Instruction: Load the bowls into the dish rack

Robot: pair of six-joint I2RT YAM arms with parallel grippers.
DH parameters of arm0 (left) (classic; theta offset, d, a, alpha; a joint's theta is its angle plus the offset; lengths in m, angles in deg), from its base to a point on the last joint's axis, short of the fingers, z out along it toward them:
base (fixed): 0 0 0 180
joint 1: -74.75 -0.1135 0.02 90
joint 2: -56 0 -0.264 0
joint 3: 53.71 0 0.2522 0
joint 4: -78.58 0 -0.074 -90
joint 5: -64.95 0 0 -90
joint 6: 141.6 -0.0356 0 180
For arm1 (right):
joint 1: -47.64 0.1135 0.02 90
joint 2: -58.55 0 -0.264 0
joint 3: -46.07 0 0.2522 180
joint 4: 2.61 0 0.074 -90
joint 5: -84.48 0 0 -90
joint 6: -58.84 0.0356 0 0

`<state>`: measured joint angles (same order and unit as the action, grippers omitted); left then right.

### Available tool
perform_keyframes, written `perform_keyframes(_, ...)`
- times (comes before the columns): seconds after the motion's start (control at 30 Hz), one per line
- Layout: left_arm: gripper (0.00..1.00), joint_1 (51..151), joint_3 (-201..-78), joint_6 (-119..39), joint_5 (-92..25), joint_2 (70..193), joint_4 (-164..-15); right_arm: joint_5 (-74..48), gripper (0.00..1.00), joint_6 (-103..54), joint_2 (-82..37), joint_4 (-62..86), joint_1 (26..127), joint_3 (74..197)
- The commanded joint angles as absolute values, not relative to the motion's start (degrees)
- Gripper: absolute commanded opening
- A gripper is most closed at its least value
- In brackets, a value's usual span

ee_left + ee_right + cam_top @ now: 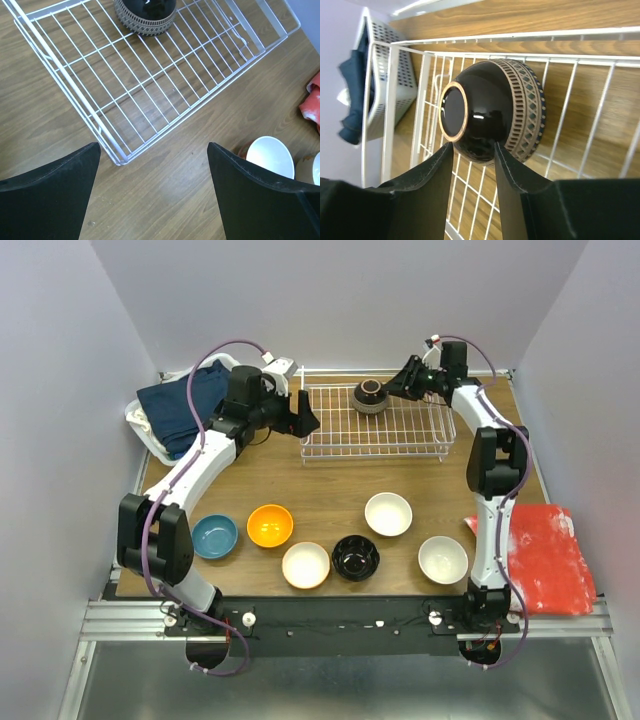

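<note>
The white wire dish rack (400, 435) stands at the back centre. A dark brown bowl (371, 395) with a patterned rim lies upside down in its back middle part. My right gripper (392, 388) is just right of it, slightly open, its tips at the bowl's side (490, 115) and both outside it. My left gripper (308, 420) is open and empty over the table by the rack's left front corner (117, 160). On the near table sit blue (215, 536), orange (270, 525), cream (306, 565), glossy black (355, 558) and two white (388, 513) (443, 559) bowls.
A white plastic basket (150, 435) with dark blue cloth sits at the back left, close to the left arm. A red cloth (545, 555) lies at the right edge, next to the right arm's base.
</note>
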<state>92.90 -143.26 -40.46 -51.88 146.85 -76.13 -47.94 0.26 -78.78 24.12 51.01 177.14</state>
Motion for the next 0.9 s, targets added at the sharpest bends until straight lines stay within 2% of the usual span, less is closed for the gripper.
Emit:
perform_keyframes(0.0,0.97,93.82,-141.39,-42.36,-52.21,143.45,-79.14,-38.94,0.47,-7.86,-72.15,32.24,51.42,176.1)
perform_keyframes(0.23,0.98,94.26,-139.54,-45.44,-40.45,140.47,-79.75,-35.84,0.47,-18.13,-63.56,37.96,52.12,174.27)
perform_keyframes(0.37,0.99,94.17,-138.84,-48.16,-28.6,136.26,-79.67,-38.65,0.47,-29.53,-54.6,39.01,54.13,166.02)
perform_keyframes(0.5,0.99,94.17,-138.05,-50.63,-22.17,133.52,-77.74,-41.2,0.47,-45.62,-42.63,42.52,58.26,153.8)
perform_keyframes(0.63,0.99,94.17,-134.72,-51.33,-19.25,130.54,-77.9,-39.37,0.48,-59.7,-32.52,49.89,64.76,141.52)
perform_keyframes(0.87,0.99,94.35,-127.07,-50.89,-20.04,125.7,-83.09,-33.31,0.48,-79.39,-21.7,62.29,75.66,129.11)
